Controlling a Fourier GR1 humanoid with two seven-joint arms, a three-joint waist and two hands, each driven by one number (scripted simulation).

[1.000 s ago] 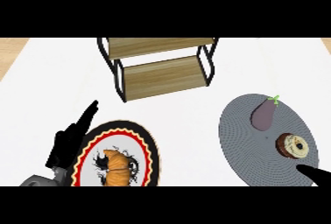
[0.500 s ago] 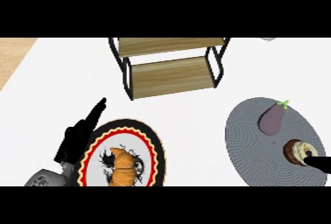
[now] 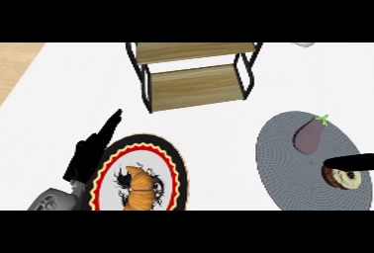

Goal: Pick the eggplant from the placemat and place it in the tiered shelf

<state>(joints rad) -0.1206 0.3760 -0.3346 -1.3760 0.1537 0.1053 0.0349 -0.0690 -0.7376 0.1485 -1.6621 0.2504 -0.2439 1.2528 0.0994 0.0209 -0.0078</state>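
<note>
A purple eggplant [image 3: 311,134] with a green stem lies on the upper part of the round grey placemat [image 3: 285,168] at the right. The tiered shelf [image 3: 196,74], wooden boards in a black frame, stands at the top centre. Only straight black fingers of my right hand [image 3: 352,161] show, coming in from the right edge just below the eggplant and apart from it. My left hand [image 3: 89,152] rests open at the lower left, fingers pointing up, beside a plate.
A plate [image 3: 110,185] with a red and black rim holds a croissant [image 3: 139,188] at the lower left. A donut [image 3: 342,179] sits on the placemat under my right hand. A small white object [image 3: 305,44] shows at the top right edge.
My right hand has risen from the lower right corner across the donut toward the eggplant. The view has shifted a little, so everything sits slightly lower and further right.
</note>
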